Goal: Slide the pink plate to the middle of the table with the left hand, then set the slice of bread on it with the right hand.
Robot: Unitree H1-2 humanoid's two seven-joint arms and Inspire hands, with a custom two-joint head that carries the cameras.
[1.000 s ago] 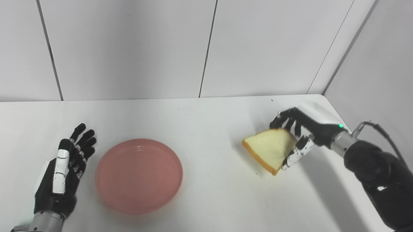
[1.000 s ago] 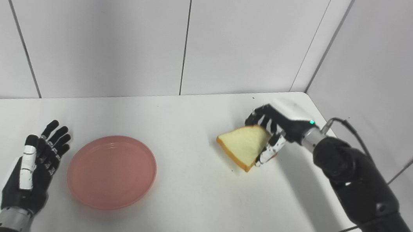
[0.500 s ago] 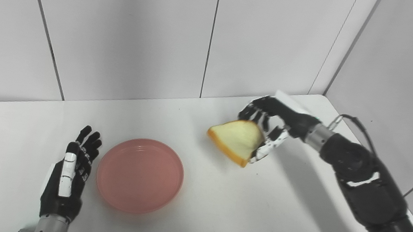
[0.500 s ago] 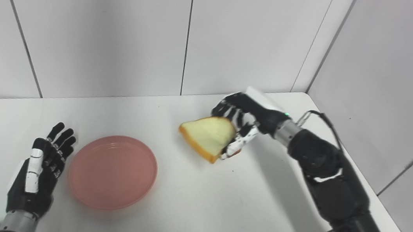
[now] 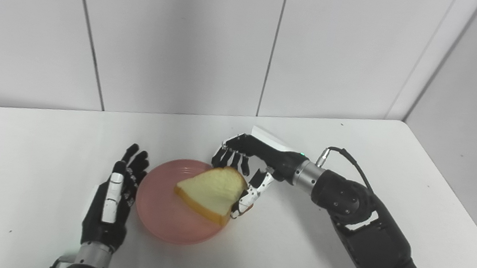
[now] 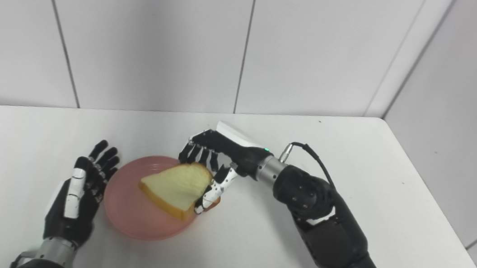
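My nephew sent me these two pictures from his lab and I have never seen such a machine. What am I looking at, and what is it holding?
It is a humanoid robot at a white table, seen through two cameras set side by side on its head, so both pictures show one scene. The black arms coming up from the bottom are its own. The right robot hand grips a slice of bread above a pink plate. The left robot hand lies open, beside the plate's left rim, holding nothing.
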